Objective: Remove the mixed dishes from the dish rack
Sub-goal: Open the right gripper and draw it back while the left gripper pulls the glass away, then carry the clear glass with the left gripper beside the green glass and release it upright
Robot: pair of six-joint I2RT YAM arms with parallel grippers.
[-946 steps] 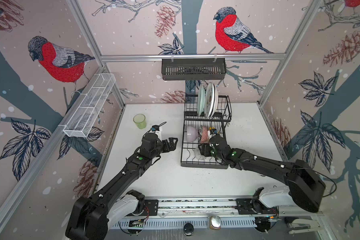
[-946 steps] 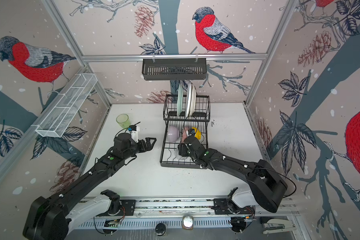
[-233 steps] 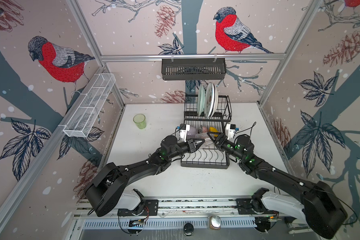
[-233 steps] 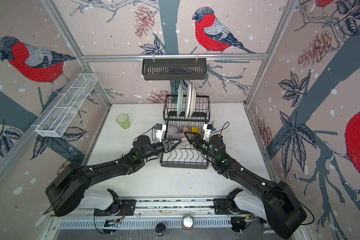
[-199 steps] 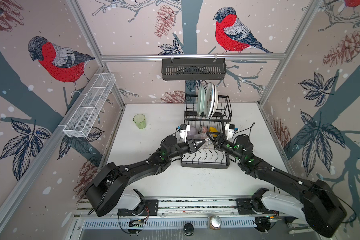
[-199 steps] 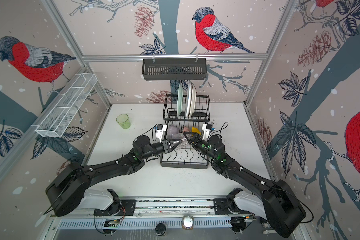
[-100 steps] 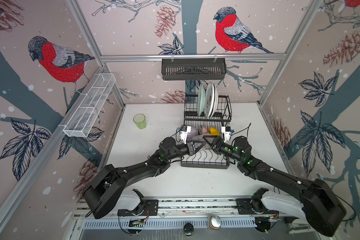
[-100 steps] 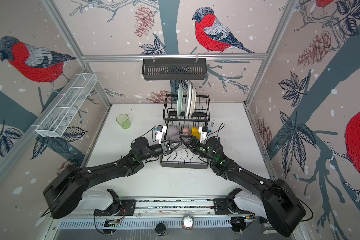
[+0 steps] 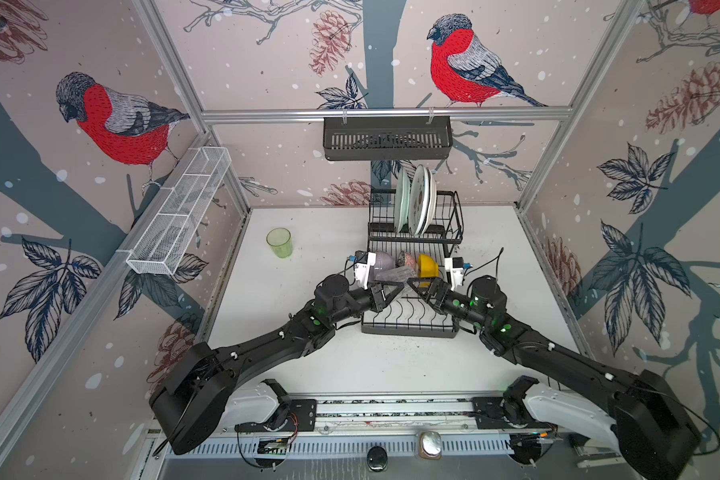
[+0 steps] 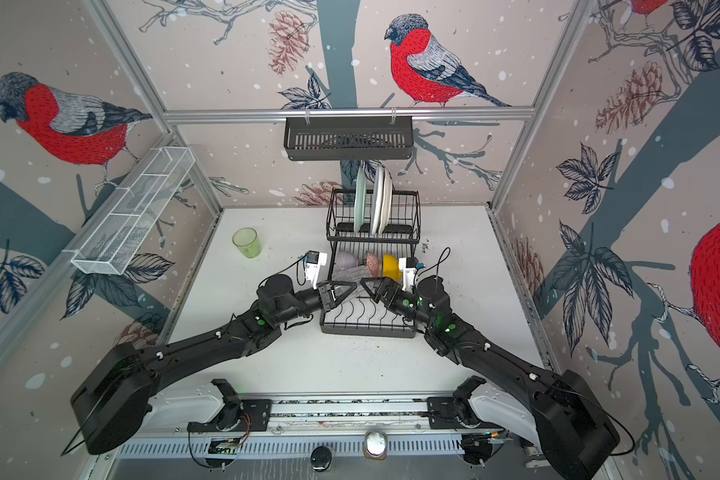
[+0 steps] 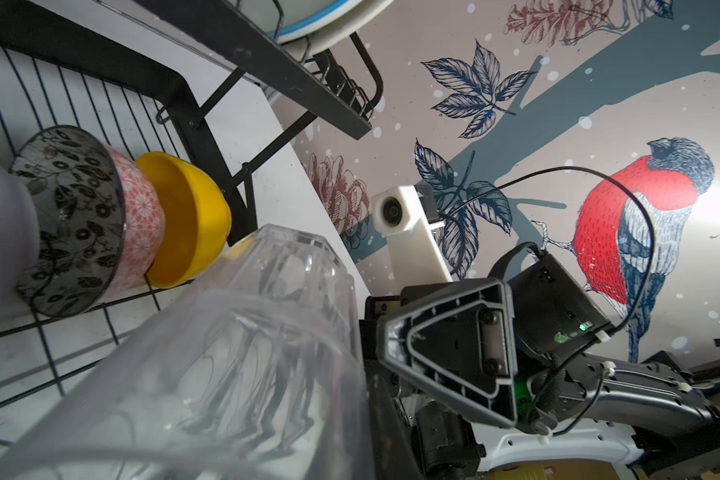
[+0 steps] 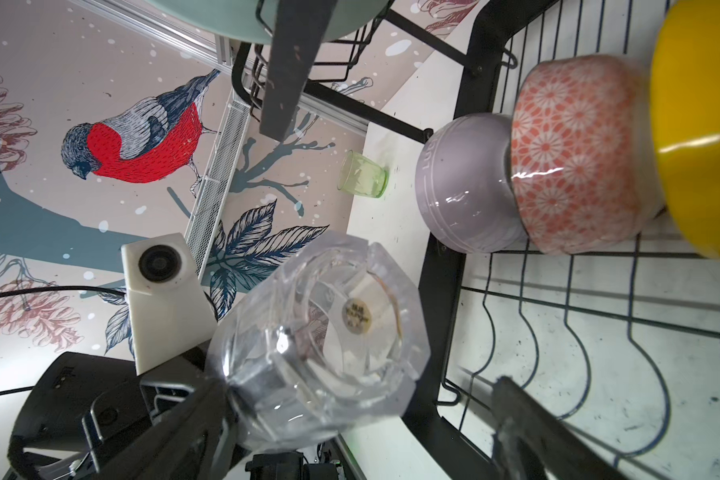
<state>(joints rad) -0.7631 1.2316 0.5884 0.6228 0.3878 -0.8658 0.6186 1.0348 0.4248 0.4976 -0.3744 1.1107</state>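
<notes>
Glass is slippery, so with the left gripper (image 9: 393,287) clamped on the clear glass (image 9: 398,275) just over the dish rack's (image 9: 410,331) lower tier, I'd lift it out slow and level. The right gripper (image 9: 420,291) hangs wide open right beside it, so I'd back that off first.

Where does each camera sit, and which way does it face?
Top views: high overhead, looking down at the dish rack; left gripper and right gripper show.
Left wrist: at the rack's edge, looking along the clear glass toward the yellow bowl; right gripper shows.
Right wrist: opposite edge, facing the glass's base; left gripper shows.
Shared by both wrist views: glass, yellow bowl.
</notes>
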